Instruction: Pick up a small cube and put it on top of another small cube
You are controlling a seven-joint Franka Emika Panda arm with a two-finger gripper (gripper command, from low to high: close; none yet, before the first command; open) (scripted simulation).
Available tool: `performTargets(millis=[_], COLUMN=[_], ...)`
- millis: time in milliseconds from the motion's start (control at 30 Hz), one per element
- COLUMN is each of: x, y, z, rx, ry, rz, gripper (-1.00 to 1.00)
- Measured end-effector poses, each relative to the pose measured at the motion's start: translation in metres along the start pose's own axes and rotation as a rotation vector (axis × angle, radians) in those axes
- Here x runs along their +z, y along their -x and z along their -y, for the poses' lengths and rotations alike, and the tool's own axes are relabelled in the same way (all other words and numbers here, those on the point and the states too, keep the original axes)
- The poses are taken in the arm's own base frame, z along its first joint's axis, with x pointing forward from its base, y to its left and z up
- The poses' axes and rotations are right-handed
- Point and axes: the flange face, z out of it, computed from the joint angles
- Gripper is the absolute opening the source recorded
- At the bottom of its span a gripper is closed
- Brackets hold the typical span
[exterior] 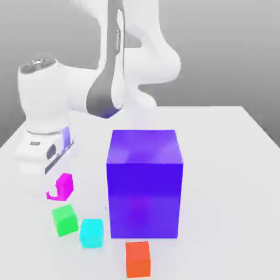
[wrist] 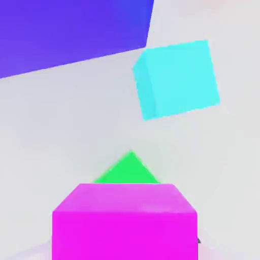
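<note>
The small magenta cube hangs a little above the table at the exterior view's left, with my gripper shut on it under the white hand. In the hand view the magenta cube looms large and close. The green small cube rests on the table just in front of and below it; a corner of the green cube peeks out past the magenta one. The cyan small cube stands beside the green one, apart from it.
A big blue-purple cube stands mid-table, right of the small cubes in the exterior view. An orange cube sits near the front edge. The robot's base and arm rise at the back left.
</note>
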Motion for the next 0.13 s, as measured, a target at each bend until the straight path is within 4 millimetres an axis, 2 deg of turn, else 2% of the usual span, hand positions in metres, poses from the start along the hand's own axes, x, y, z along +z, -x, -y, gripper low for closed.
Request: performTargets(millis=[33, 133], x=[0.0116, 0.0116], y=[0.0016, 0.0016], z=[-0.0002, -0.0002], rx=[0.003, 0.003], ry=[0.001, 0.001], rz=[0.001, 0.001], gripper=[1.00, 1.00])
